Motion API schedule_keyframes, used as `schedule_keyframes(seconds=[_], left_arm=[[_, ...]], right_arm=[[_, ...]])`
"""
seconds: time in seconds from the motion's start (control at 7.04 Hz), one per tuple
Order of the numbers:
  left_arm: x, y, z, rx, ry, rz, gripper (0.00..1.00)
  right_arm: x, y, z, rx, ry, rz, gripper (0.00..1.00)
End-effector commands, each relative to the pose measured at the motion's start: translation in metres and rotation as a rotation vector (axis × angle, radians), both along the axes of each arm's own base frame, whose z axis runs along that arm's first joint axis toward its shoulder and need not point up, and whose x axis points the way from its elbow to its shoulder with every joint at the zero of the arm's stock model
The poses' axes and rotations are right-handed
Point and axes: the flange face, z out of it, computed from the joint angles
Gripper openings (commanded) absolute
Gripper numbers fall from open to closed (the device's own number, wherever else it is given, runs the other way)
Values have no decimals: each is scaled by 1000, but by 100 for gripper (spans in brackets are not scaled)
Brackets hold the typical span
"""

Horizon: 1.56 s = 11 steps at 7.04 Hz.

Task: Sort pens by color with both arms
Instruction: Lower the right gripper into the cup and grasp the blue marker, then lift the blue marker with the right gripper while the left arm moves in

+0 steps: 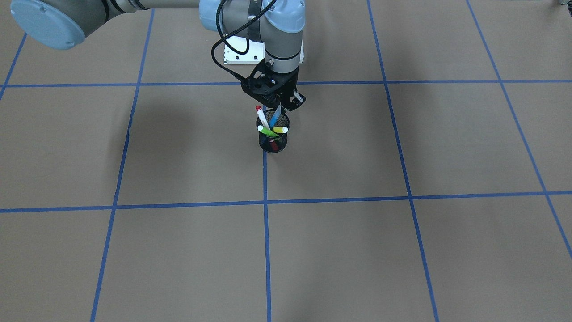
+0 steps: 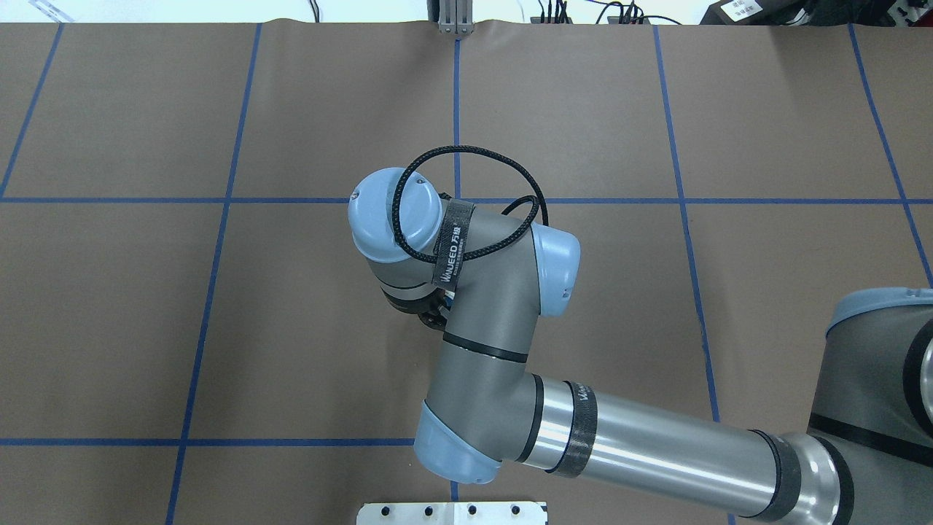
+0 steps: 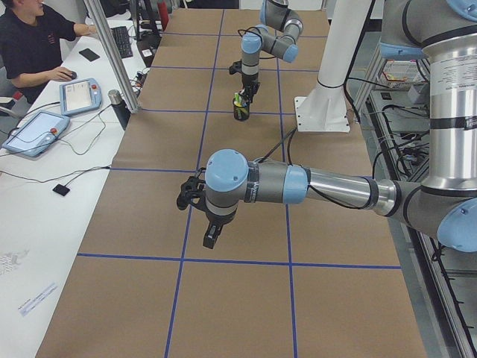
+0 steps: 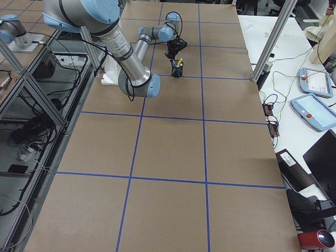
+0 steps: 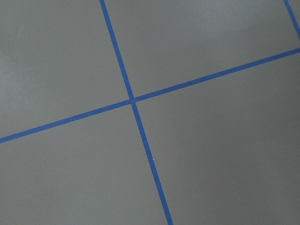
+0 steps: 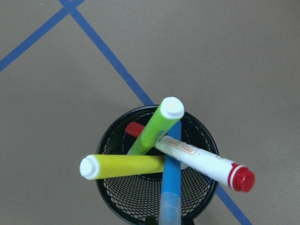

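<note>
1 black mesh cup [image 6: 202, 140] stands on the table [image 1: 357, 156]. It holds 4 pens: 1 blue pen [image 6: 171, 173], 1 white pen with red cap [image 6: 206, 161], 1 lime green pen [image 6: 152, 131] and 1 yellow pen [image 6: 126, 166]. There are 2 grippers. The right gripper [image 1: 286, 105] is directly above the cup, and the left gripper [image 3: 211, 237] is well apart. The jaw state of the left cannot be told; the right jaws are nearly closed.

Right arm [image 2: 496, 343]: stretched over mid-table, wrist turned straight down.
Right gripper [image 1: 287, 103]: pointing down, jaws nearly closed.
Left arm [image 3: 335, 186]: reaching out level, wrist down.
Left gripper [image 3: 212, 237]: pointing down; opening unreadable.
</note>
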Motion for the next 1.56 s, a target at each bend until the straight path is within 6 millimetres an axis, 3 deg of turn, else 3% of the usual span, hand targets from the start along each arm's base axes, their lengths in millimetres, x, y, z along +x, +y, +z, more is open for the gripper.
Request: schedule_keyframes(seconds=[0.0,0.28,0.71,0.99,1.42], left_arm=[[0,0,1,-2,0,1,99],[1,-1,1,-3,0,1,99],[14,-11,-9,-38,11,-18,99],[38,-38,-35,-57,22,-26,99],[103,-85,-101,-114,63,-47,99]], right_arm=[[6,2,-4,2,-13,-2,9],[18,8,-16,11,-41,-3,9],[74,24,-50,11,-39,4,8],[104,21,-63,23,-50,22,8],[153,1,-76,60,-92,81,8]])
